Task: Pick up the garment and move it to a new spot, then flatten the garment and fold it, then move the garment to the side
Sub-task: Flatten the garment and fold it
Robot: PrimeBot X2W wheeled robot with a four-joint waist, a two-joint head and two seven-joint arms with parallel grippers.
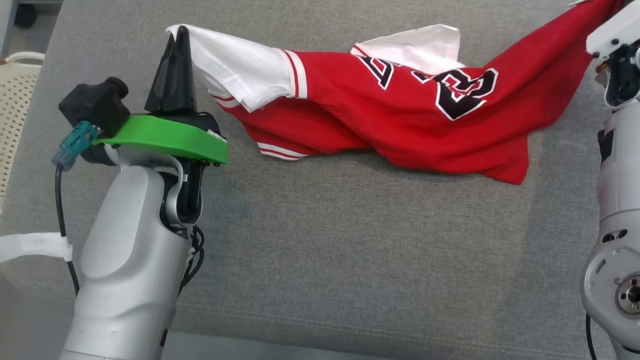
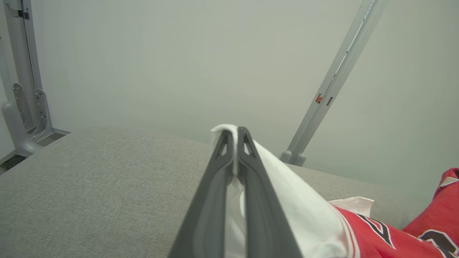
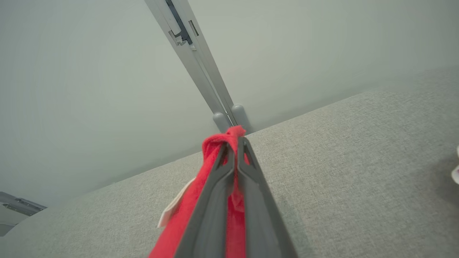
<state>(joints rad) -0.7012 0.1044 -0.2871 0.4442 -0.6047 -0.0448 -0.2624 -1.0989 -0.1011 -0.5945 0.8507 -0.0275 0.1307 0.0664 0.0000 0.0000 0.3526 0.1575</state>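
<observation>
The left pincer [image 1: 182,37] clamps the white sleeve [image 1: 235,65] and the right pincer [image 3: 236,141] clamps a red corner [image 3: 215,145] of the twisted red-and-white fabric jersey [image 1: 400,115], which is slung between them over the grey cloth surface [image 1: 350,250]; flattening, folding and setting aside are not yet done.

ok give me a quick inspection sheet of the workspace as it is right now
surface: grey fabric top, stitched seam near the front edge
job's things: red jersey stretched between both grippers, middle twisted and sagging
clutter: pale scrap at the right wrist view's edge, too cut off to identify
grippers: left gripper shut on the jersey's white sleeve; right gripper shut on its red corner
cables: black cable with teal plug beside the left forearm
surroundings: perforated basket at left, metal posts, plain wall
</observation>
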